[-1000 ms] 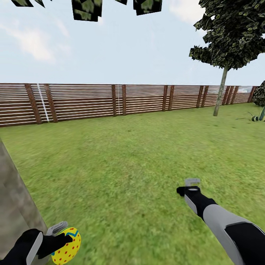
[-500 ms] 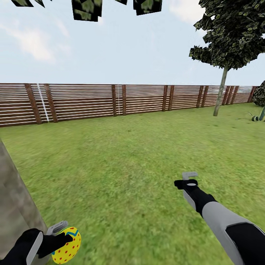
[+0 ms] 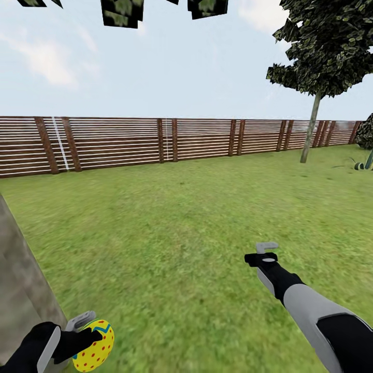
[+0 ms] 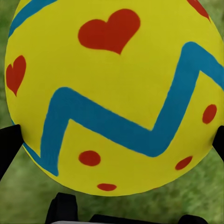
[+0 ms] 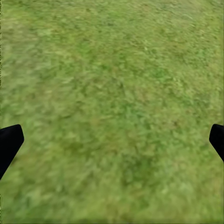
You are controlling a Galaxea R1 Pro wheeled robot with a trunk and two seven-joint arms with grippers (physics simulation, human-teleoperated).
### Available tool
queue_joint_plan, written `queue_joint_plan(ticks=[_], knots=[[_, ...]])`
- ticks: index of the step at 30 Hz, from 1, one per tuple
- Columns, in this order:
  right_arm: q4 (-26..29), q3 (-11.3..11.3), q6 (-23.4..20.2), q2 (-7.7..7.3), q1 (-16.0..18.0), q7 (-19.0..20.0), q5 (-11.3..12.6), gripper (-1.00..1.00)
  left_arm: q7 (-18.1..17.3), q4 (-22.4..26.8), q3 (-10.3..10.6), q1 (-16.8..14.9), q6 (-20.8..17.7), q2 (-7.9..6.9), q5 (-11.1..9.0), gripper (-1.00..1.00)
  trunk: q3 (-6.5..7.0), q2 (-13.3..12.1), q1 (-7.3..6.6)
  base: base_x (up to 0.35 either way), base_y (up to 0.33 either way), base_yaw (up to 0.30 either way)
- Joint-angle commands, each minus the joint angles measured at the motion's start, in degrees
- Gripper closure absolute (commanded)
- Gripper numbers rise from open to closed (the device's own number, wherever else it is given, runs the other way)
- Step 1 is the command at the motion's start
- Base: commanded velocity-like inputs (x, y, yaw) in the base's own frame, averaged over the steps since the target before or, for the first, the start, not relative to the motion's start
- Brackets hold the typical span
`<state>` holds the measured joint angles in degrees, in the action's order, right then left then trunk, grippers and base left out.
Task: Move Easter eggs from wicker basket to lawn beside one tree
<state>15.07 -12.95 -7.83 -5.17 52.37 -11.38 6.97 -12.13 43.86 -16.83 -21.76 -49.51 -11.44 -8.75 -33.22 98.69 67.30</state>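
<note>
Yellow Easter egg (image 3: 94,346), dotted red with a blue zigzag, sits clamped in the left gripper (image 3: 85,336), low over the lawn (image 3: 181,233) and just beside a pale grey-brown tree trunk (image 3: 20,280). Its hearts and stripe show close up between the dark fingertips (image 4: 9,147). Further right, the right gripper (image 3: 267,252) hangs wide open, holding nothing, over bare grass. Beyond both stands a brown slatted fence (image 3: 155,142).

Bright even daylight, no cast shadows; lawn (image 3: 197,233) texture blurry, esp. wrist views.
</note>
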Motion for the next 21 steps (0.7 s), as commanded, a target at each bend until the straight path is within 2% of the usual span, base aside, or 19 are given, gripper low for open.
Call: queue_joint_plan(ticks=[1,21], knots=[[0.14,-0.5,-0.37,-0.03,0.02,-0.31,0.59,-1.0,-0.09,0.01,-0.14,-0.04,-0.33,0.01,-0.22,1.0,-0.25,0.45,0.22,0.0,0.0,0.0],[0.13,-0.5,-0.35,0.06,0.02,-0.4,0.61,-1.0,-0.09,-0.09,-0.14,-0.04,-0.29,0.1,-0.13,1.0,-3.84,8.47,4.61,0.0,0.0,0.0]])
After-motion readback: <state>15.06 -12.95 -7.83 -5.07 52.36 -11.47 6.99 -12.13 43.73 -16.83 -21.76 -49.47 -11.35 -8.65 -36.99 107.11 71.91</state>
